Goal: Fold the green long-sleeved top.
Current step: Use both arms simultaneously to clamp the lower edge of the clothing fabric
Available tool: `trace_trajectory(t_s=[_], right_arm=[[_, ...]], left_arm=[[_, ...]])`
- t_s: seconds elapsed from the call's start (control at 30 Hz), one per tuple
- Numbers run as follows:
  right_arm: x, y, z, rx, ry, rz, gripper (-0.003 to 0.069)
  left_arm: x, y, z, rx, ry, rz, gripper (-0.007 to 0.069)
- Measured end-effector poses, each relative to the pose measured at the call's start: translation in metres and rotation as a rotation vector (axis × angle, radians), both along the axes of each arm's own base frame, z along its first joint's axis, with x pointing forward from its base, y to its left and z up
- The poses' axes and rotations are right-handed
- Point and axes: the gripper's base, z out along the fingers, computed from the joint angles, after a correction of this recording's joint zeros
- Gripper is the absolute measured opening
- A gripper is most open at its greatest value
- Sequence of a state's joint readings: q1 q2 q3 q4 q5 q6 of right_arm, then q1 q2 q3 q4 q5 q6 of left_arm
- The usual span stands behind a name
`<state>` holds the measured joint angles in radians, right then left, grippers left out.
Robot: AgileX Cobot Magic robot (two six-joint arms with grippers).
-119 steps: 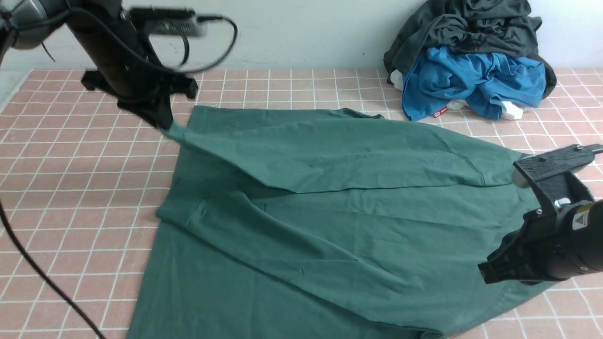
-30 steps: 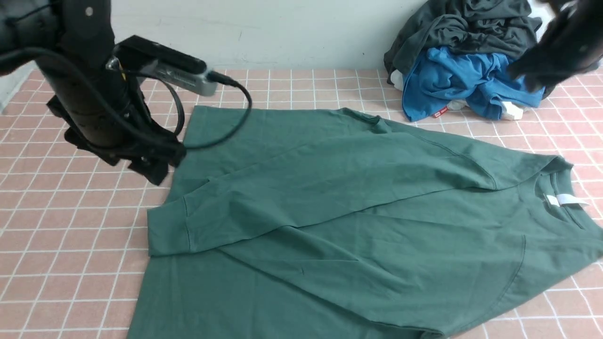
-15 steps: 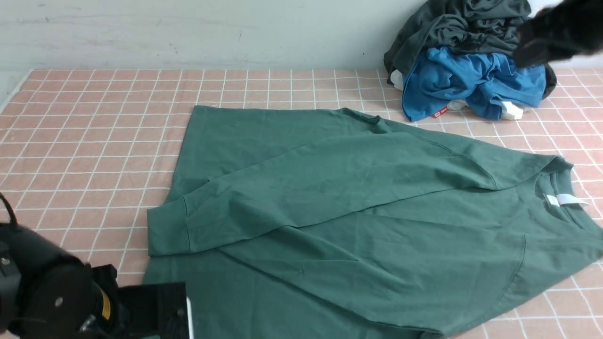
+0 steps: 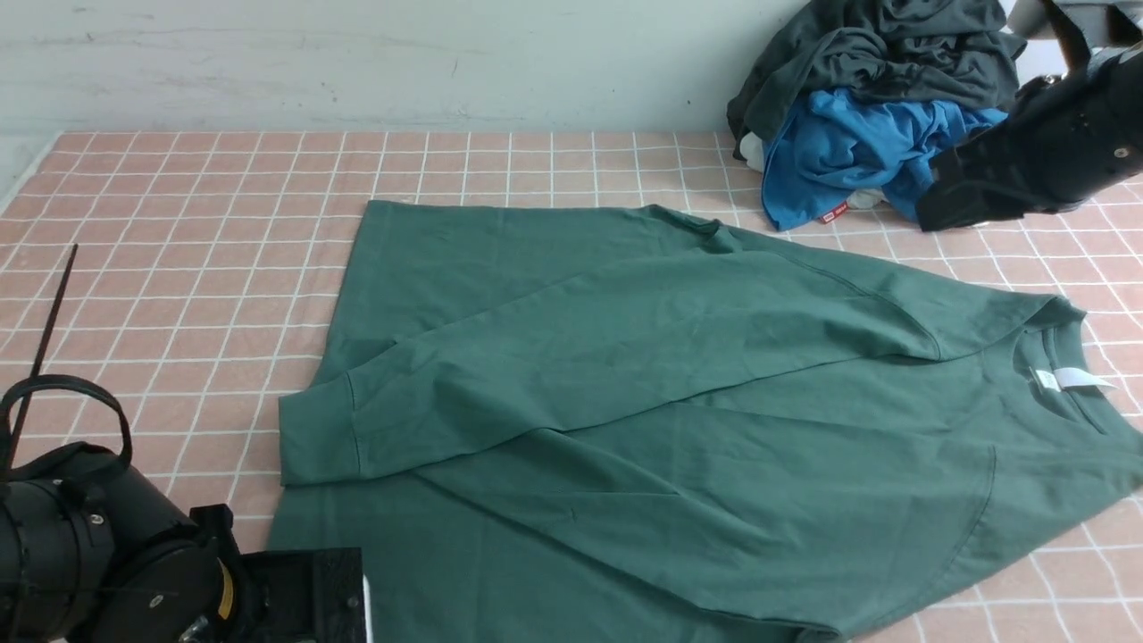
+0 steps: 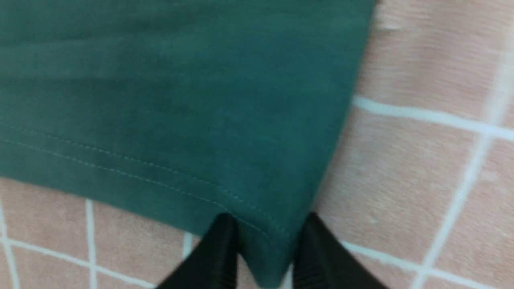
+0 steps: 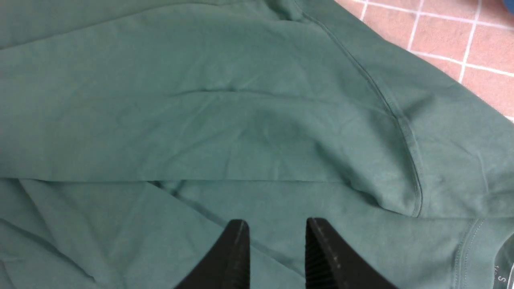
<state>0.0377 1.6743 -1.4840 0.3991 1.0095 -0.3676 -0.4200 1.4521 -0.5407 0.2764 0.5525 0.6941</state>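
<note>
Fig.: my L hand (image 5: 267, 224) astride corner of top (image 5: 180, 100), grip unclear; I'd pinch both layers; R hand (image 6: 276, 222) empty, ajar.

Black left end effector (image 5: 268, 218), looped cable (image 4: 67, 384), yellow sticker (image 4: 221, 595).
</note>
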Motion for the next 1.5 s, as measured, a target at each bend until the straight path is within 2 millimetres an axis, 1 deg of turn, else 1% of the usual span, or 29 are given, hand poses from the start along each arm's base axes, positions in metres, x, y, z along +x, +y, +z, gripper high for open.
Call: trace_trajectory(t_s=[0.03,0.07,0.13,0.17,0.27,0.37,0.4,0.47,0.5,0.53,0.57,0.6,0.63,0.7,0.73,0.83,0.87,0.93,0.97,1.03,1.1,1.13,1.2,1.23,1.33,1.4,1.43,1.47,1.5], right_arm=[[0.0,0.0,0.0,0.0,-0.003,0.006,0.0192],[0.0,0.0,0.0,-0.001,-0.003,0.008,0.0192],[-0.003,0.002,0.004,0.003,-0.022,0.034,0.0192],[-0.004,0.002,0.006,0.003,-0.03,0.044,0.0192],[-0.014,0.004,0.022,0.004,-0.086,0.097,0.0192],[-0.027,0.008,0.037,-0.021,-0.132,0.172,0.0192],[-0.04,0.013,0.046,-0.043,-0.17,0.224,0.0192],[-0.054,0.02,0.051,-0.067,-0.205,0.284,0.0192],[-0.065,0.026,0.052,-0.083,-0.224,0.326,0.0192],[-0.07,0.028,0.048,-0.088,-0.222,0.343,0.0192],[-0.09,0.037,0.042,-0.125,-0.248,0.418,0.0192],[-0.1,0.041,0.033,-0.152,-0.242,0.455,0.0192],[-0.105,0.041,0.026,-0.167,-0.231,0.468,0.0192],[-0.117,0.041,0.003,-0.204,-0.183,0.503,0.0197],[-0.125,0.039,-0.019,-0.25,-0.123,0.525,0.0218],[-0.137,0.031,-0.057,-0.327,-0.002,0.553,0.0311],[-0.139,0.029,-0.064,-0.339,0.018,0.559,0.0326],[-0.145,0.019,-0.09,-0.462,0.075,0.615,0.043],[-0.146,0.016,-0.097,-0.506,0.082,0.639,0.0464],[-0.144,0.01,-0.114,-0.609,0.083,0.698,0.0509],[-0.14,0.007,-0.125,-0.671,0.069,0.734,0.0522],[-0.137,0.006,-0.134,-0.7,0.063,0.756,0.0524],[-0.134,0.006,-0.14,-0.717,0.062,0.773,0.0524],[-0.129,0.006,-0.15,-0.734,0.07,0.798,0.0514],[-0.123,0.007,-0.162,-0.752,0.07,0.826,0.0478],[-0.119,0.008,-0.167,-0.762,0.056,0.839,0.0435],[-0.117,0.008,-0.17,-0.766,0.049,0.845,0.0395],[-0.117,0.008,-0.17,-0.767,0.05,0.847,0.0388],[-0.116,0.008,-0.171,-0.772,0.046,0.852,0.034]], left_arm=[[0.0,0.0,0.001,-0.008,-0.011,0.006,0.0095],[0.0,0.0,0.002,-0.009,-0.013,0.008,0.0086],[-0.001,0.0,0.008,-0.024,-0.043,0.014,0.0022],[-0.001,0.0,0.012,-0.033,-0.06,0.018,0.0015],[-0.004,0.002,0.027,-0.073,-0.124,0.053,0.0011],[-0.009,0.004,0.041,-0.12,-0.18,0.119,0.0009],[-0.013,0.006,0.048,-0.144,-0.197,0.178,0.0009],[-0.017,0.009,0.053,-0.165,-0.21,0.235,0.0009],[-0.019,0.01,0.057,-0.18,-0.216,0.277,0.0009],[-0.02,0.011,0.058,-0.184,-0.218,0.294,0.0009],[-0.024,0.014,0.062,-0.194,-0.229,0.352,0.0009],[-0.026,0.016,0.064,-0.195,-0.238,0.382,0.0009],[-0.026,0.017,0.065,-0.192,-0.242,0.397,0.0009],[-0.028,0.02,0.067,-0.186,-0.26,0.432,0.0009],[-0.027,0.023,0.069,-0.177,-0.287,0.452,0.0009],[-0.025,0.026,0.072,-0.18,-0.332,0.504,0.0009],[-0.025,0.026,0.072,-0.185,-0.337,0.518,0.0009],[-0.024,0.026,0.073,-0.199,-0.359,0.555,0.0009],[-0.023,0.026,0.073,-0.205,-0.363,0.56,0.0009],[-0.022,0.026,0.074,-0.215,-0.371,0.563,0.0009],[-0.022,0.025,0.074,-0.222,-0.374,0.565,0.0009],[-0.022,0.025,0.074,-0.222,-0.374,0.565,0.0009],[-0.022,0.025,0.074,-0.223,-0.375,0.565,0.0009],[-0.022,0.025,0.074,-0.223,-0.375,0.565,0.0009],[-0.022,0.025,0.074,-0.224,-0.375,0.565,0.0009],[-0.022,0.025,0.074,-0.224,-0.375,0.565,0.0009],[-0.022,0.025,0.074,-0.225,-0.375,0.567,0.0009],[-0.022,0.025,0.074,-0.225,-0.375,0.567,0.0009],[-0.022,0.025,0.074,-0.225,-0.375,0.567,0.0009]])
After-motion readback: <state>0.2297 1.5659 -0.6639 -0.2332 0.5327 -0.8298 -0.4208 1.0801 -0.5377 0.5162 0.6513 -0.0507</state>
